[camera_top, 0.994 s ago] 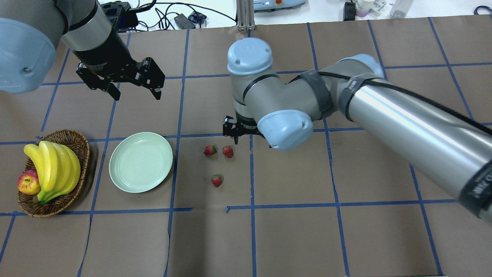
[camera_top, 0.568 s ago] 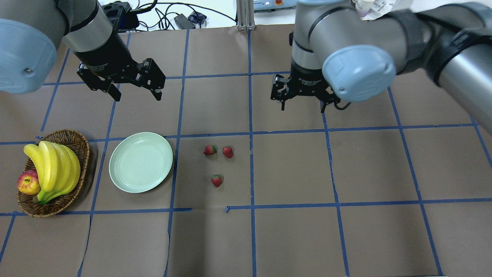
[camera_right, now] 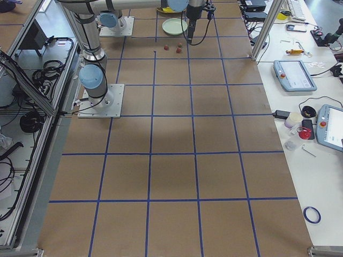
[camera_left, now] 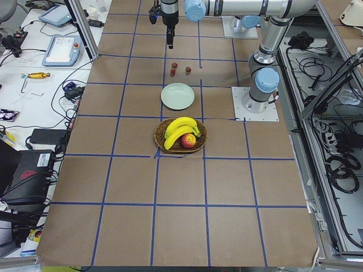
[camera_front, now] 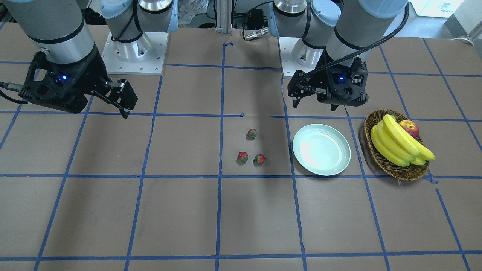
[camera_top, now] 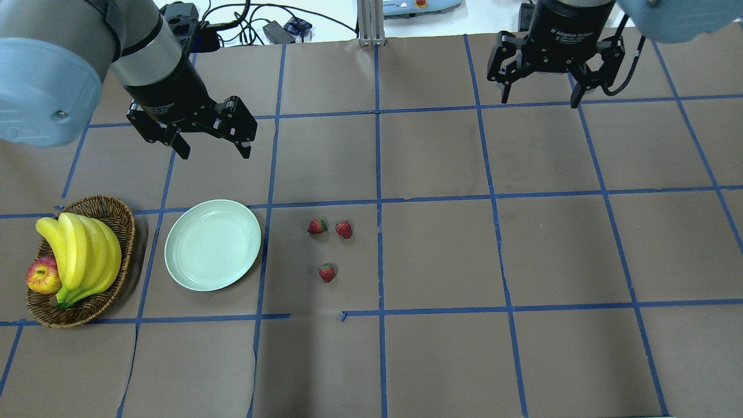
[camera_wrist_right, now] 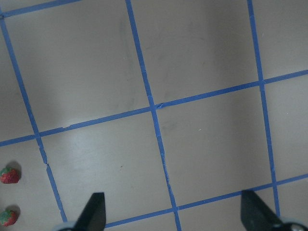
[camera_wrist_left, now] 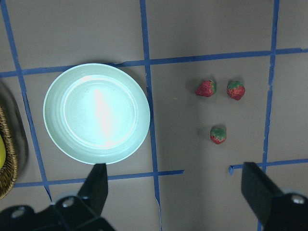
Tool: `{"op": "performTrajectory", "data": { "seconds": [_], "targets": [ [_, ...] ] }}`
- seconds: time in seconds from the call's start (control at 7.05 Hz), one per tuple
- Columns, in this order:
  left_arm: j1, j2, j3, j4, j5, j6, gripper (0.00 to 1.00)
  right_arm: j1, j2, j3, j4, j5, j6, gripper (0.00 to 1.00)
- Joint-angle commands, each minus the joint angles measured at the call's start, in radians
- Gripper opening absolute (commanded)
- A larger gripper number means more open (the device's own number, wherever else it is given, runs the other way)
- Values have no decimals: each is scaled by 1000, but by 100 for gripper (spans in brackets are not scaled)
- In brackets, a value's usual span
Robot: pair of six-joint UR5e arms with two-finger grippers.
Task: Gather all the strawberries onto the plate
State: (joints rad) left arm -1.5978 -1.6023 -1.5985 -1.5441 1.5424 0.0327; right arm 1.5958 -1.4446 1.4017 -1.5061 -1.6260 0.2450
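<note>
Three small red strawberries lie on the brown table near its middle: two side by side (camera_top: 317,226) (camera_top: 344,229) and one nearer the robot (camera_top: 327,272). The pale mint plate (camera_top: 212,244) lies empty to their left. In the left wrist view the plate (camera_wrist_left: 96,113) and the strawberries (camera_wrist_left: 218,135) show below the camera. My left gripper (camera_top: 215,148) hangs open and empty beyond the plate. My right gripper (camera_top: 540,98) is open and empty at the far right, well away from the strawberries. Two strawberries (camera_wrist_right: 8,175) show at the left edge of the right wrist view.
A brown wicker basket (camera_top: 125,223) with yellow bananas (camera_top: 81,255) and a red-yellow apple (camera_top: 43,274) stands left of the plate. Blue tape lines grid the brown table. Cables and devices lie beyond the table's far edge.
My right arm has swung from just beside the strawberries up and away to the far right of the table, gripper still open. The left gripper has shifted slightly. The strawberries have not moved.
</note>
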Motion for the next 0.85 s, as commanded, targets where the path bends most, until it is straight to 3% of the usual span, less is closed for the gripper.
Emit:
{"op": "performTrajectory", "data": {
  "seconds": [0.0, 0.28, 0.57, 0.71],
  "targets": [
    [-7, -2, -3, 2, 4, -7, 100, -14, -64, 102, -19, 5, 10, 99],
    [-8, -1, -1, 2, 2, -7, 100, -17, -175, 285, -121, -8, 28, 100],
    [-8, -1, -3, 2, 4, -5, 100, -13, -151, 240, -149, -8, -4, 100],
    [-8, 1, -3, 2, 4, -5, 100, -22, -119, 174, -138, -14, -45, 100]
  ]
}}
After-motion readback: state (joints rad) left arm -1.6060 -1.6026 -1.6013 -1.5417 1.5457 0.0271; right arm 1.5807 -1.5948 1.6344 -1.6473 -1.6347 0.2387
